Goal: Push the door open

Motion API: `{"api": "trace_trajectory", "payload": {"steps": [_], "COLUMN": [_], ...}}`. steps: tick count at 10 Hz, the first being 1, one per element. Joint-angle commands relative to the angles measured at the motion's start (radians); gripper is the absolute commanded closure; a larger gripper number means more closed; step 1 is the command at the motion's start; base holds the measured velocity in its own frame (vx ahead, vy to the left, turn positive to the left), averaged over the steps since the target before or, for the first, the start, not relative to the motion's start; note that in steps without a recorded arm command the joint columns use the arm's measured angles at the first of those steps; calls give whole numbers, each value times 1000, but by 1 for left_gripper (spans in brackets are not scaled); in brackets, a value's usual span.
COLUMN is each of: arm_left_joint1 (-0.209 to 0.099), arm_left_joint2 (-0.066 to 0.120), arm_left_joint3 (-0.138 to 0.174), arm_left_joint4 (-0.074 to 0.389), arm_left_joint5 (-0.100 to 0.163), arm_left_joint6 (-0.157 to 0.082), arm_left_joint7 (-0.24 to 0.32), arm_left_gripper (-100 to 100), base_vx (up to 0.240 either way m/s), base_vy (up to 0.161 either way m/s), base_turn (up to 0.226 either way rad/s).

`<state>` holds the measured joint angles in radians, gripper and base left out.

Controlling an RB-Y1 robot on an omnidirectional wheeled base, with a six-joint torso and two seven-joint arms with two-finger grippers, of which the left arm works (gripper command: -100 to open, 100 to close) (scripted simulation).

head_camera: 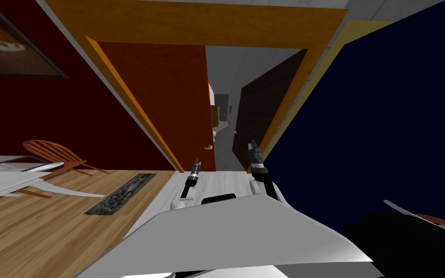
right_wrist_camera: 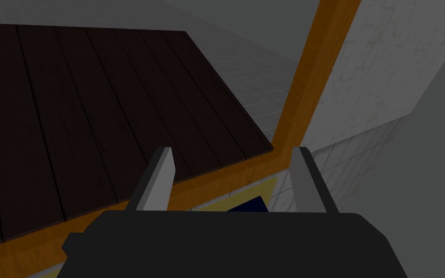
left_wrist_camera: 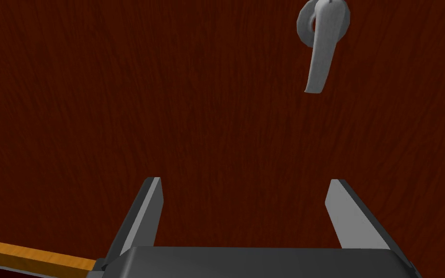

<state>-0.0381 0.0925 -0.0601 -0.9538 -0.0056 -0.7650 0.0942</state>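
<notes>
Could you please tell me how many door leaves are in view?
2: a reddish-brown door facing the left claw, and a dark planked door beyond the right claw.

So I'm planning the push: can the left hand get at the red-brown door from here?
Probably yes: the left hand, open, points straight at the door, with nothing between them.

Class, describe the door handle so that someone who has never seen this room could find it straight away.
Find the wide orange door frame; its left leaf is a red-brown door. Near that door's edge beside the gap, ahead of the left gripper, sits the handle. It is a light grey lever on a round base, the only pale thing on the plain panel.
</notes>
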Motion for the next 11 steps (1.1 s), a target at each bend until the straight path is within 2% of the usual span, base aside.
{"api": "trace_trajectory", "payload": {"steps": [1,11], "arm_left_joint1": [-7,-69], "arm_left_joint2": [0,-10], "arm_left_joint3": [-4,-16], "arm_left_joint4": [28,212], "arm_left_joint5": [-3,-14], "arm_left_joint6": [4,-13], "arm_left_joint7": [3,9], "arm_left_gripper": [-100,-100], "base_vx": [134,99], "base_vy": [-31,-12], "base_turn": [10,7]}}
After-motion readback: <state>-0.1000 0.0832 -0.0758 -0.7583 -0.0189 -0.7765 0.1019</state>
